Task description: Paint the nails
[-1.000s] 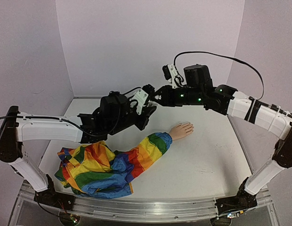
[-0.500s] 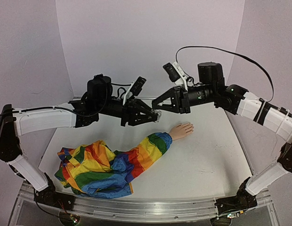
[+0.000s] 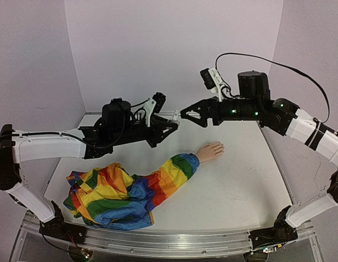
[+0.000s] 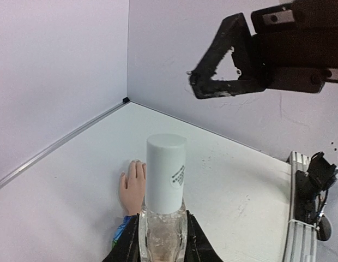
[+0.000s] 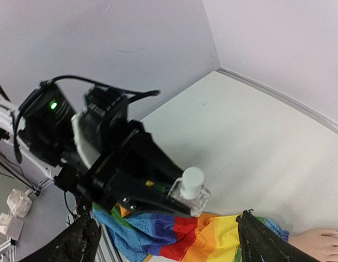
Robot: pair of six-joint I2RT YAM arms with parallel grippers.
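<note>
My left gripper (image 3: 172, 118) is shut on a small clear bottle (image 4: 162, 232) with a white cap (image 4: 166, 177), held upright above the table. Just to its right, my right gripper (image 3: 185, 114) hangs open with nothing in it, a short gap away from the cap. In the right wrist view the bottle (image 5: 192, 191) sits between and beyond my wide-spread right fingers (image 5: 84, 240). The pale peach mannequin hand (image 3: 211, 150) lies flat on the table below, at the end of a rainbow-striped sleeve (image 3: 158, 183). Its nails (image 4: 136, 164) show as tiny tips, unpainted as far as I can tell.
The rest of the rainbow garment (image 3: 103, 199) is bunched at the front left of the white table (image 3: 240, 185). Lilac walls (image 3: 174, 49) close the back and sides. A metal rail (image 3: 169, 240) runs along the near edge.
My right gripper was shut at the bottle's cap; it has opened wide and drawn back to the right. The left gripper kept hold of the bottle, shifting slightly.
</note>
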